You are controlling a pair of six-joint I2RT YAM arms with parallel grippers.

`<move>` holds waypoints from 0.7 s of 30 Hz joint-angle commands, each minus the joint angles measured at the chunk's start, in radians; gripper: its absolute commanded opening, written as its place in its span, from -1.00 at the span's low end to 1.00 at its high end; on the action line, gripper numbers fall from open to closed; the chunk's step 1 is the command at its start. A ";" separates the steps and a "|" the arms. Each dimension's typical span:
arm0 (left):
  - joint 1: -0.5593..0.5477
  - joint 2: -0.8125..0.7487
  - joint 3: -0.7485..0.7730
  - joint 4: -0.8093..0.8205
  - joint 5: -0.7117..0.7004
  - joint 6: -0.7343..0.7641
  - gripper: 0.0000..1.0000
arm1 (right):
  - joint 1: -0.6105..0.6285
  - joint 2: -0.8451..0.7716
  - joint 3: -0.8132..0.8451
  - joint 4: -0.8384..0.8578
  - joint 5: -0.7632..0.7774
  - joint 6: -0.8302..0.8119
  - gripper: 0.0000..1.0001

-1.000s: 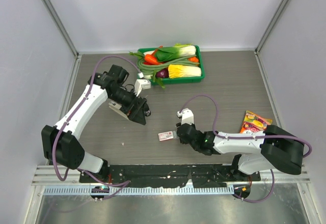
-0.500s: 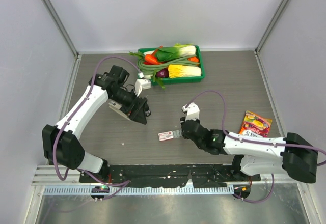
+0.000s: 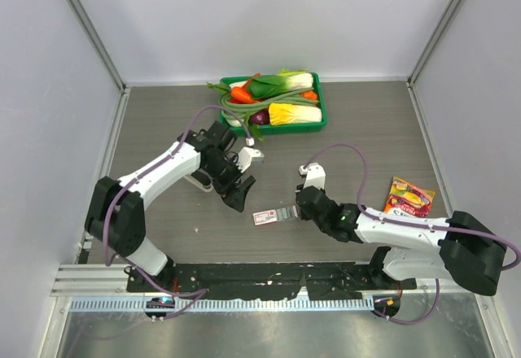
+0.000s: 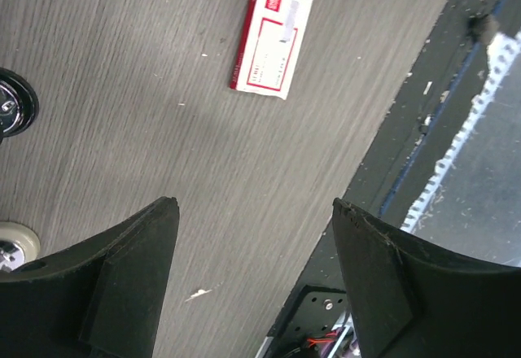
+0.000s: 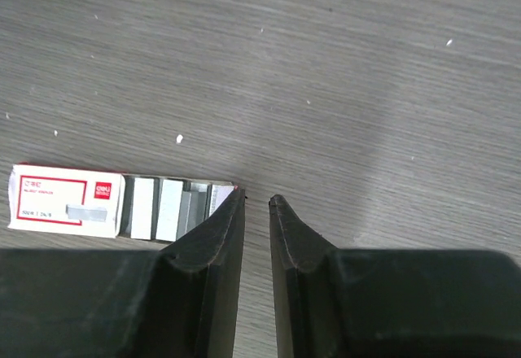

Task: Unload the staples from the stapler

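Since the right gripper (image 5: 256, 201) is nearly closed on nothing, just right of the staple box (image 5: 69, 200) tray's staples (image 5: 167, 208), it should nudge left first; the left gripper (image 4: 254, 208) hangs wide open.

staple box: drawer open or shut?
Open. In the right wrist view the inner tray is slid out of the red-and-white sleeve, with silvery staples showing inside, beside the right gripper.
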 commanded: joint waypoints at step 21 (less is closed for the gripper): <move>-0.204 0.228 -0.075 0.252 -0.293 0.030 0.35 | -0.019 0.079 -0.121 0.249 -0.189 0.078 -0.58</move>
